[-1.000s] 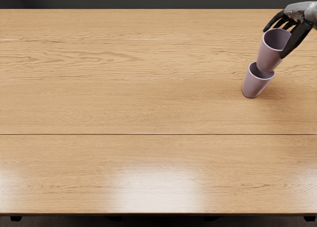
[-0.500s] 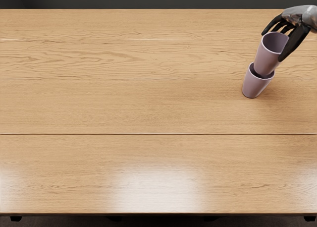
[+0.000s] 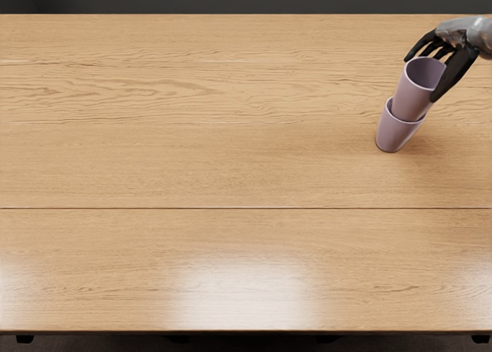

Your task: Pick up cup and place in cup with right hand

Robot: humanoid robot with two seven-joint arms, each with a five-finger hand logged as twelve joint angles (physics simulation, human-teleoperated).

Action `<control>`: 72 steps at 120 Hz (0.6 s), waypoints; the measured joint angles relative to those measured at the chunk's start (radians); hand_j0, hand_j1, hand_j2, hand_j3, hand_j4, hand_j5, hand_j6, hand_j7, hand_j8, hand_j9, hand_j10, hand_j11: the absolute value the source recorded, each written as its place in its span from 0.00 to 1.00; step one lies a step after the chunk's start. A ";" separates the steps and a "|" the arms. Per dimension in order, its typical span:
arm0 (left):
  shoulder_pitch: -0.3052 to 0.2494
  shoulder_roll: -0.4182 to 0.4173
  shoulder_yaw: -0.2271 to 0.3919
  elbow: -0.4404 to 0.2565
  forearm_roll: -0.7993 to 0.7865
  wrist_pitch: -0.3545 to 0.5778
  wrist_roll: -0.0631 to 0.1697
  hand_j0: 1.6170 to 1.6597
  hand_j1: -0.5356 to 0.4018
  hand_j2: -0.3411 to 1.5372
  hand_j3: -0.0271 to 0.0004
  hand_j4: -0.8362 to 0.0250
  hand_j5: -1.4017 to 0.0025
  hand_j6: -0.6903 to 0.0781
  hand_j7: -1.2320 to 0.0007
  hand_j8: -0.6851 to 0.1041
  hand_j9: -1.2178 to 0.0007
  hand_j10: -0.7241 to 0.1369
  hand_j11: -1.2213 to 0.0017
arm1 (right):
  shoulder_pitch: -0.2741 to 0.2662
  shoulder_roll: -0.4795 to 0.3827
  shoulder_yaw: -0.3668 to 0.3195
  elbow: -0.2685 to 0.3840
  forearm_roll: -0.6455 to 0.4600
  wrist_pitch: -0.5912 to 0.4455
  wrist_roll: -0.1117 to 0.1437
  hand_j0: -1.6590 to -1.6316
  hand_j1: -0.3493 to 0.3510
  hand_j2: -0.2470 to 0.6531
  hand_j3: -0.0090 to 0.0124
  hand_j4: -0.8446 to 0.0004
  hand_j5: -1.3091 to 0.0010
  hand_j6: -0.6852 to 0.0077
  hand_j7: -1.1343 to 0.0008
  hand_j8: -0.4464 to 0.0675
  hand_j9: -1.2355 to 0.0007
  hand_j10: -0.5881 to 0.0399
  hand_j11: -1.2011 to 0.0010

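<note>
My right hand [image 3: 421, 77] comes in from the right edge at the upper right, its black fingers closed around the rim of a purple cup [image 3: 411, 100]. The held cup is nearly upright, with its lower end inside the mouth of a second purple cup [image 3: 394, 134]. That lower cup stands on the wooden table, and its inside is mostly hidden by the held one. No left arm shows.
The wooden table [image 3: 207, 160] fills most of the view. Its far edge runs along the top, below a dark background, and its front edge lies near the bottom of the picture.
My right hand has moved down and slightly left with the held cup, whose lower end has sunk further into the other cup. The lower cup has stayed where it was.
</note>
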 joint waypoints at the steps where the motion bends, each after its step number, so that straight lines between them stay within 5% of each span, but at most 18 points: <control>1: 0.000 0.000 0.000 0.000 0.000 0.000 0.000 0.96 0.94 0.18 0.98 0.97 1.00 0.90 1.00 0.87 1.00 0.84 1.00 | 0.000 0.000 0.000 0.000 0.000 0.000 0.000 0.04 0.64 0.33 0.44 0.52 0.59 0.49 0.53 0.22 0.56 0.29 0.55; 20: 0.000 0.000 0.000 0.000 0.000 0.000 0.000 0.96 0.94 0.18 0.98 0.97 1.00 0.90 1.00 0.87 1.00 0.84 1.00 | -0.002 0.004 -0.001 -0.002 -0.001 -0.001 0.001 0.04 0.63 0.32 0.42 0.53 0.60 0.49 0.54 0.22 0.57 0.30 0.56; 43: 0.000 0.000 0.000 0.000 0.000 0.000 0.000 0.96 0.94 0.18 0.98 0.97 1.00 0.90 1.00 0.87 1.00 0.84 1.00 | -0.003 0.016 0.002 -0.023 0.017 -0.001 0.003 0.04 0.30 0.29 0.42 0.77 0.81 0.74 0.78 0.55 0.80 0.63 0.79; 72: 0.000 0.000 0.000 0.000 0.000 0.000 0.000 0.96 0.94 0.18 0.98 0.97 1.00 0.90 1.00 0.87 1.00 0.84 1.00 | -0.005 0.026 0.002 0.003 0.029 0.000 0.004 0.04 0.13 0.27 0.42 0.90 0.92 0.87 0.90 0.72 0.91 0.80 0.91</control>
